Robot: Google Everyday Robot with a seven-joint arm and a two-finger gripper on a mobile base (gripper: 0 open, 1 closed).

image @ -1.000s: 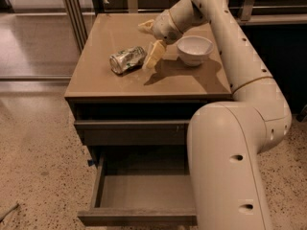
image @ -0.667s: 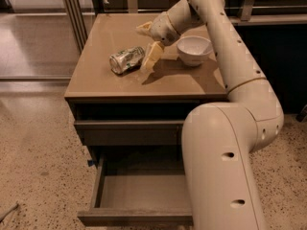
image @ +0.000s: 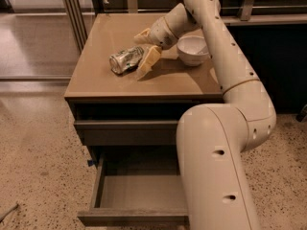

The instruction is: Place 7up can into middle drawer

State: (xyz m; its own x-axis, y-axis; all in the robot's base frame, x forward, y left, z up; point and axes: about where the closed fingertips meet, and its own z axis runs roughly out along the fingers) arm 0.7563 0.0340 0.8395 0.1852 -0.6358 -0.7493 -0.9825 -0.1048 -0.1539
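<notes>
gripper: the cream two-finger gripper (image: 139, 55) is low over the tan wooden cabinet top (image: 103, 32), reaching in from the right at the end of the bulky cream robot arm (image: 230, 75).
jaws: spread apart, pinching nothing; one pale finger (image: 148, 61) slants down to the cabinet top on the near side, the other (image: 142, 35) sits on the far side.
7up can: the small dented silver soda can with green print (image: 124, 60) lies on its side on the cabinet top, left of centre; its right end sits between the two fingers, right against the near one.
middle drawer: the wide shallow grey-brown wooden drawer (image: 139, 193) is pulled out low on the cabinet, its flat grey floor bare; the arm's big lower segment covers its right part.
drawer above: a closed grey-brown drawer front (image: 124, 131) sits just over the open one.
bowl: a round white bowl (image: 193, 49) stands upright on the cabinet top, right of the gripper, partly behind the arm.
floor: pale speckled floor (image: 38, 166) lies around the cabinet.
</notes>
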